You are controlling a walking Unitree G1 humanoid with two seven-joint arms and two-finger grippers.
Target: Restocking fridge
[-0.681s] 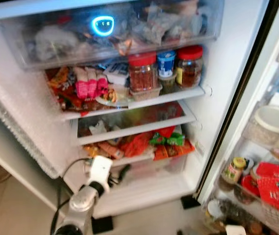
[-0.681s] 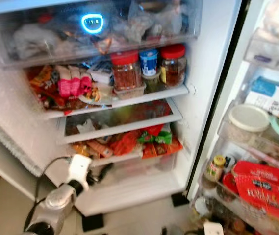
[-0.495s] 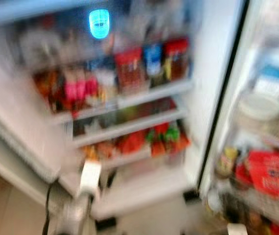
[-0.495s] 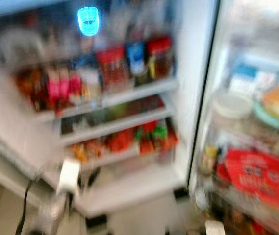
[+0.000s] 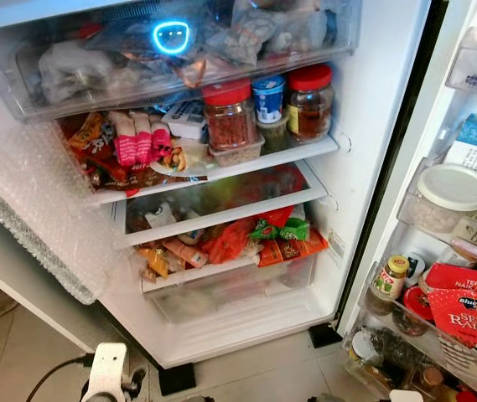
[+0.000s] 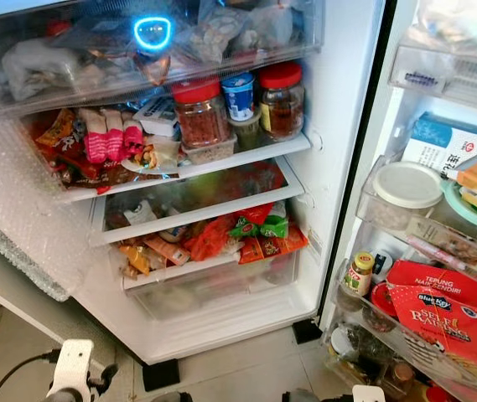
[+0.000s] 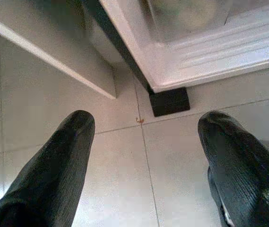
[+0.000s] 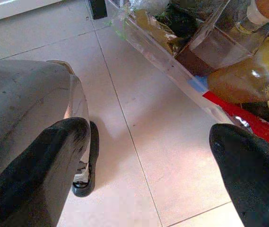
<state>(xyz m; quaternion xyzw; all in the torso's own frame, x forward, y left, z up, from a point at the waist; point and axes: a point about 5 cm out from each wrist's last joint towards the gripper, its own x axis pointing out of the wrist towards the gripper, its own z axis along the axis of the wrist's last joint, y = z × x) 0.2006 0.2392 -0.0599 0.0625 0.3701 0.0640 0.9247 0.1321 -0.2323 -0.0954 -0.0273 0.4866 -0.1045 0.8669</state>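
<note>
Straight ahead of the robot the fridge point(image 5: 364, 126) is standing wide open, its shelves packed. At twelve o'clock a clear drawer point(image 5: 70, 92) is holding bagged food under a glowing blue ring light point(image 5: 172, 37). Just below it, two red-lidded jars point(image 5: 229, 115) and a blue-topped cup point(image 5: 267, 98) are sitting side by side, with pink packets point(image 5: 139, 138) beside them toward ten o'clock. Lower down, orange and green snack packs point(image 5: 263, 239) are crowding the shelf above a clear bottom bin point(image 5: 238, 289).

At three o'clock the door racks point(image 5: 473, 71) are carrying a white-lidded tub point(image 5: 453, 191), a small yellow-capped jar point(image 5: 388, 279) and a red flour bag point(image 5: 473, 314). Bubble wrap point(image 5: 37, 218) is hanging at nine o'clock, along the left edge of the opening.

The left gripper point(image 7: 143, 165) is hanging low over the floor tiles point(image 7: 115, 175) in front of the fridge's base — fingers spread wide, holding nothing. The right gripper point(image 8: 148, 165) is also parted wide and empty, hovering over tiles beside the lowest door rack, where a bottle point(image 8: 247, 78) is lying against the clear rail.
</note>
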